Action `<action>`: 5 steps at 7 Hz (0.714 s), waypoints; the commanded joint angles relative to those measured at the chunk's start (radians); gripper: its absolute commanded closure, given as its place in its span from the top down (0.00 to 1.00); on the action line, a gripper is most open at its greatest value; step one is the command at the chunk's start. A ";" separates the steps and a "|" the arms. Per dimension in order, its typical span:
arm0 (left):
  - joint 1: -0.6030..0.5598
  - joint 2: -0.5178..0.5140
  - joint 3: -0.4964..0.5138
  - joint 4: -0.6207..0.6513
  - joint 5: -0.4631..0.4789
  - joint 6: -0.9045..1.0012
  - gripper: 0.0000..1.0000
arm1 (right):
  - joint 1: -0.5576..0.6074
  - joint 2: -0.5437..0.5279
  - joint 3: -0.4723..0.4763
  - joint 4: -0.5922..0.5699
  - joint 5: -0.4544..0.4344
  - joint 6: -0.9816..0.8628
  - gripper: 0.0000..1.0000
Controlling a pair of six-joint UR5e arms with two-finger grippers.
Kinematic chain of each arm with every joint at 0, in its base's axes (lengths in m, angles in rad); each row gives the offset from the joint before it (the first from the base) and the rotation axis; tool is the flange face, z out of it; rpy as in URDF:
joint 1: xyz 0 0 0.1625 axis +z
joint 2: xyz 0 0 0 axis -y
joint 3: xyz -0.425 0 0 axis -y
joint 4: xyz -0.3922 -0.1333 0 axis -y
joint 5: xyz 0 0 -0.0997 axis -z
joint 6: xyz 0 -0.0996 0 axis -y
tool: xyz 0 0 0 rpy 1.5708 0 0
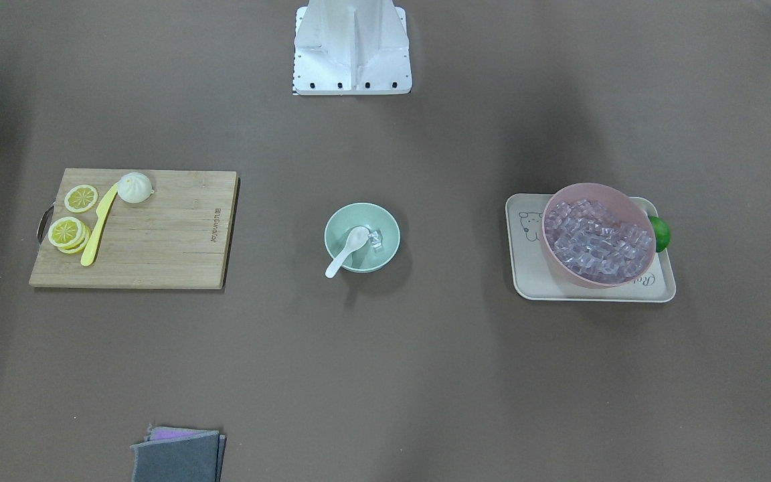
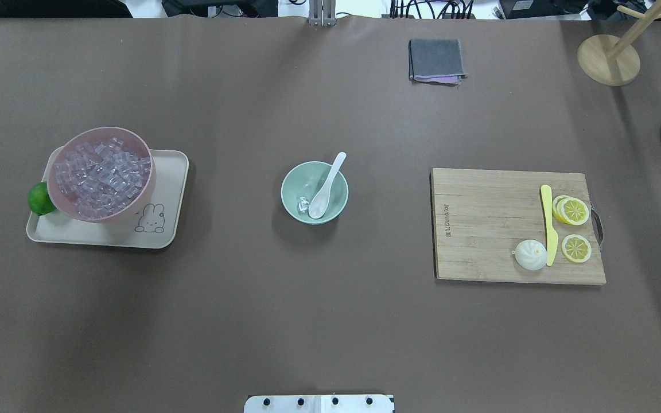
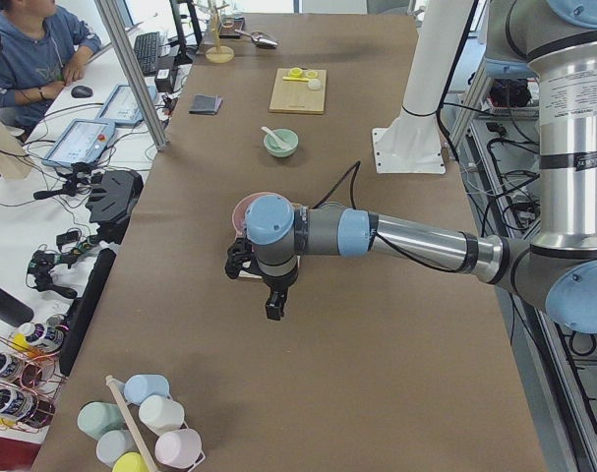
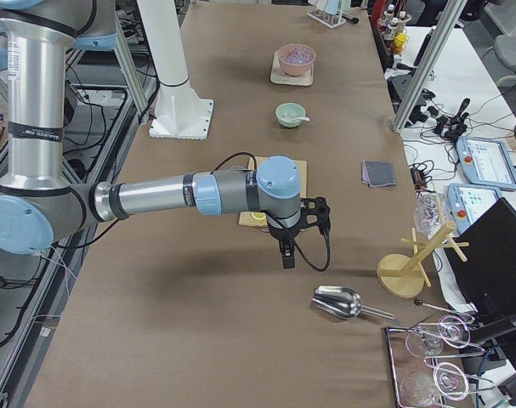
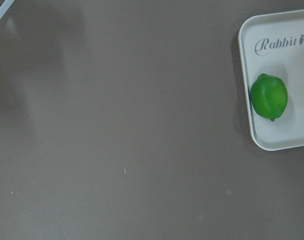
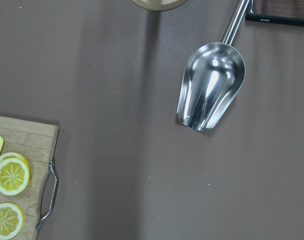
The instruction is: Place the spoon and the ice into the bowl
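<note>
Spoon lies with its scoop in the bowl at the desk's centre, one ice cube just beside it. You look finished, so leave both arms at the desk's ends, clear of the overhanging handle. Left pincer and right pincer: released or clenched, you cannot tell.

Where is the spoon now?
Overhead view, centre: the spoon rests in the mint bowl, scoop beside an ice cube, handle over its far rim.
</note>
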State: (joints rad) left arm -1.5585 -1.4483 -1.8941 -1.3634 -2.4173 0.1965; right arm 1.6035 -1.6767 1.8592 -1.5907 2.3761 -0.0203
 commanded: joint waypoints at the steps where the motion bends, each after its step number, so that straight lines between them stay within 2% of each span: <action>1: -0.003 -0.004 -0.003 0.000 -0.003 0.006 0.98 | -0.001 -0.001 -0.005 0.005 0.006 -0.003 1.00; 5: -0.008 0.000 -0.028 0.000 -0.005 0.006 0.98 | -0.001 -0.004 0.001 0.006 0.012 -0.001 1.00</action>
State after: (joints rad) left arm -1.5648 -1.4482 -1.9193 -1.3626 -2.4221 0.2024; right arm 1.6030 -1.6791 1.8581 -1.5847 2.3833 -0.0215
